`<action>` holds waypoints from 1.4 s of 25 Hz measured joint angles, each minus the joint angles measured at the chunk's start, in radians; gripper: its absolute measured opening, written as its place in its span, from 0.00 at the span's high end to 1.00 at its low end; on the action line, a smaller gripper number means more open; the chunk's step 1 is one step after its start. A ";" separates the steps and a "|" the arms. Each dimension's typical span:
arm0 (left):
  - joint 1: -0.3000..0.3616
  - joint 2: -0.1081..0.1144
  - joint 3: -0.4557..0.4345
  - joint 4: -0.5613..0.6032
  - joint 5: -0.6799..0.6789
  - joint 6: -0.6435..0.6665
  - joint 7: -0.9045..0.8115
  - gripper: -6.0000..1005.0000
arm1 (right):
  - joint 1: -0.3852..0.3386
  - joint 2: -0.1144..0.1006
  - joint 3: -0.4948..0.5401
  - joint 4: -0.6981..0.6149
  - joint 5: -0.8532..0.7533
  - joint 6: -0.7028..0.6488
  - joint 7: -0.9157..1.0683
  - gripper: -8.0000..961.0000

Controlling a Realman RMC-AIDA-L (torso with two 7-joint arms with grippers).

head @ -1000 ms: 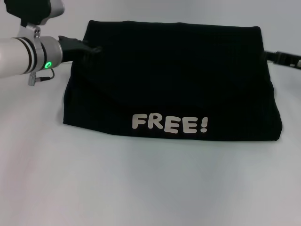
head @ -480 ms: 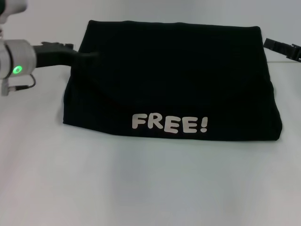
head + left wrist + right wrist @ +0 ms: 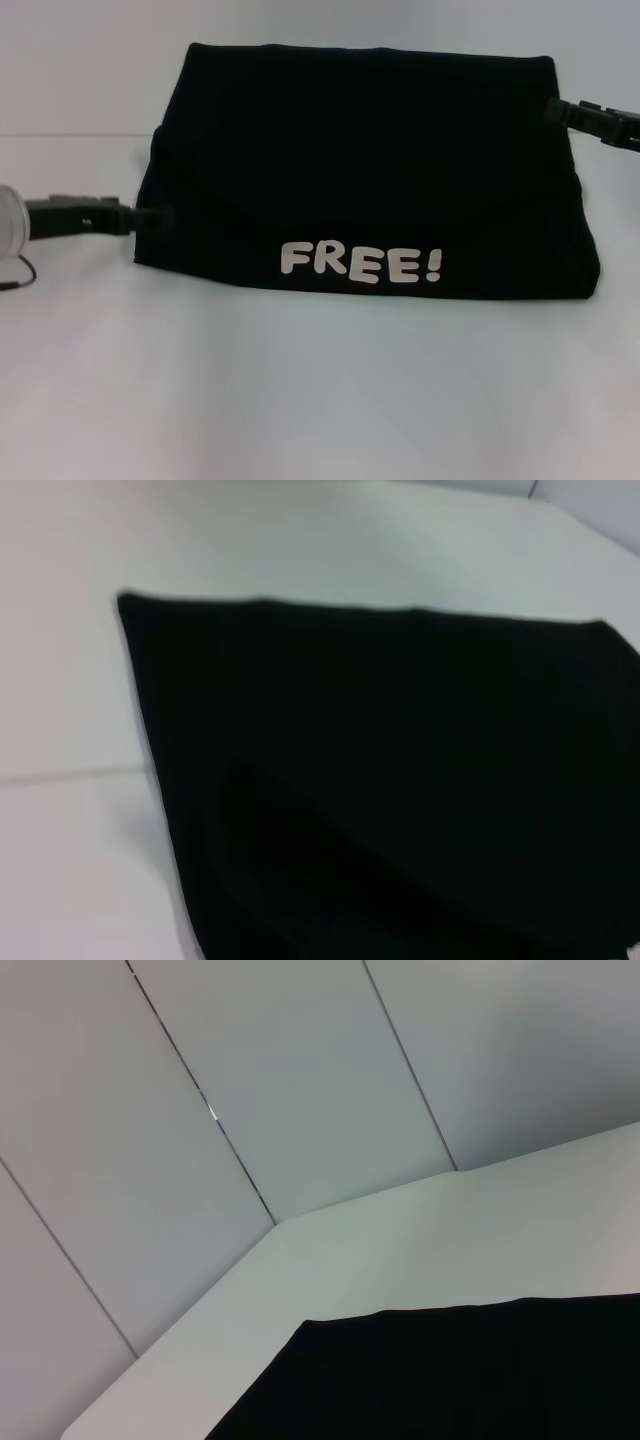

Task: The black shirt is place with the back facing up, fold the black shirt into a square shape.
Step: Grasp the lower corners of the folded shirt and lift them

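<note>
The black shirt [image 3: 370, 170] lies folded into a wide block on the white table, with white "FREE!" lettering [image 3: 360, 263] along its near edge. My left gripper [image 3: 138, 216] sits low at the shirt's left edge, close to the near left corner and a little above the fabric. My right gripper [image 3: 555, 109] reaches in from the right and hovers well above the shirt near the far right corner. The left wrist view shows the black shirt [image 3: 400, 780] from close by. In the right wrist view the black shirt [image 3: 450, 1380] fills only the lower part.
The white table [image 3: 320, 390] extends in front of the shirt and to both sides. Behind the table, grey wall panels [image 3: 250, 1080] close off the space.
My left gripper has moved from the shirt's far left corner down along the left edge to the near left corner. The right gripper has moved in near the far right corner.
</note>
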 joint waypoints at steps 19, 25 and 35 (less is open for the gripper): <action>-0.039 0.017 0.008 -0.173 0.040 -0.083 0.029 0.10 | 0.011 0.002 0.001 0.000 0.005 0.009 0.006 0.24; -0.055 0.020 0.009 -0.195 0.041 -0.088 0.074 0.10 | 0.011 0.002 0.000 0.003 0.005 0.009 0.006 0.24; -0.061 0.032 0.007 -0.203 0.053 -0.116 0.113 0.22 | 0.006 0.004 0.007 0.003 0.005 0.008 0.006 0.24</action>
